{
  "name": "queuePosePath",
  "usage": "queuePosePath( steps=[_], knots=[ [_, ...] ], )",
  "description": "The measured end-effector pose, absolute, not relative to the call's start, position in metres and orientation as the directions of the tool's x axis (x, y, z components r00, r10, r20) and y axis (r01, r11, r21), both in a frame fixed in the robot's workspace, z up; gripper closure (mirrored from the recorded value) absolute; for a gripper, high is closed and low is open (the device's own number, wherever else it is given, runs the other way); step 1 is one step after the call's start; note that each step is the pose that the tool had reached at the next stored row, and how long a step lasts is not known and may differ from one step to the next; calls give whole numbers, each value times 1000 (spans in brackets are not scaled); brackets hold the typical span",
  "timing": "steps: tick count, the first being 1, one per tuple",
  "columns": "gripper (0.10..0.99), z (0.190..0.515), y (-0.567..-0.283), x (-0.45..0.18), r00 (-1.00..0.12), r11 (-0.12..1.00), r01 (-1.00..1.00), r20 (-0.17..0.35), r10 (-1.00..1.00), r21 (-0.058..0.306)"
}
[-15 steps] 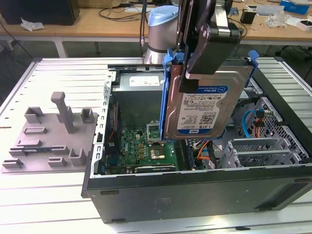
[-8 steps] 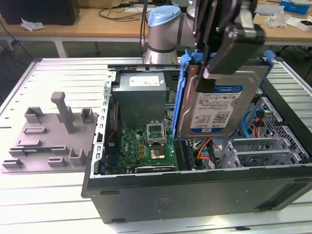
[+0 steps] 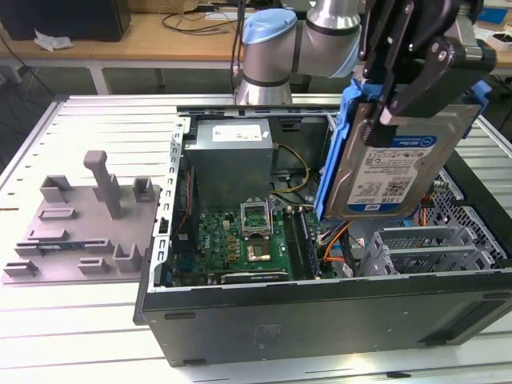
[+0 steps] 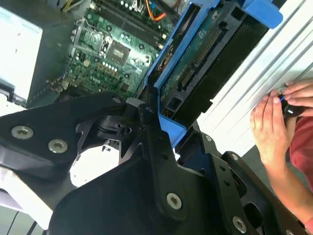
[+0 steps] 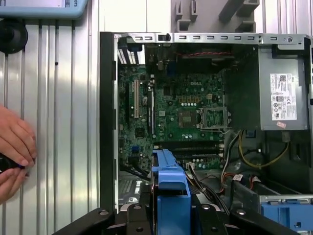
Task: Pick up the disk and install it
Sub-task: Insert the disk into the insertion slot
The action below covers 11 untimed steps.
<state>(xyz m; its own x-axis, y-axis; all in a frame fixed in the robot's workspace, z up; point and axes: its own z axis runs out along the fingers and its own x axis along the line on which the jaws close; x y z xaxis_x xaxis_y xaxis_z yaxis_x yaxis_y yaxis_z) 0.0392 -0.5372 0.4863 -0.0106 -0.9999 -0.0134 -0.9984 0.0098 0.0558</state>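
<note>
Disk [image 3: 396, 172]: off the bench [image 3: 48, 336], in the air over the open case [image 3: 320, 320], above the drive cage [image 3: 424, 248] end and clear of it. It hangs on edge and slightly tilted, label toward the exterior camera.

Hand [image 3: 390, 112]: closed on the disk's upper end, with the black fingers pinching across its thickness. The grip sits high, so the lower end hangs free. My reading is that this leaves the free end able to enter a bay. The second wrist view shows the disk's circuit-board face and one blue rail running away from the hand.

Case: lies on its side with the panel off, interior facing up, which probably gives the arm access from above. The board [image 3: 248, 240] and power supply [image 3: 232, 156] are exposed.

Holder [image 3: 80, 232]: on the bench, close beside the case, at the exterior view's left.

Person's fingers [image 4: 266, 122]: over the bench well apart from the case wall, round a small dark object. What it is, cannot tell.

Count:
- Disk: 1
- Blue rails [image 3: 332, 152] on it: 2, one along each long side
- Hand: 1
- Case: 1
- Holder: 1
- Board: 1
- Power supply: 1
</note>
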Motion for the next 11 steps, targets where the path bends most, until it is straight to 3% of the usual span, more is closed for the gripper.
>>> queuePosePath(
  steps=[11],
  knots=[
    [718,481,-537,75,-11,10,-998,-13,-1000,55]
  ],
)
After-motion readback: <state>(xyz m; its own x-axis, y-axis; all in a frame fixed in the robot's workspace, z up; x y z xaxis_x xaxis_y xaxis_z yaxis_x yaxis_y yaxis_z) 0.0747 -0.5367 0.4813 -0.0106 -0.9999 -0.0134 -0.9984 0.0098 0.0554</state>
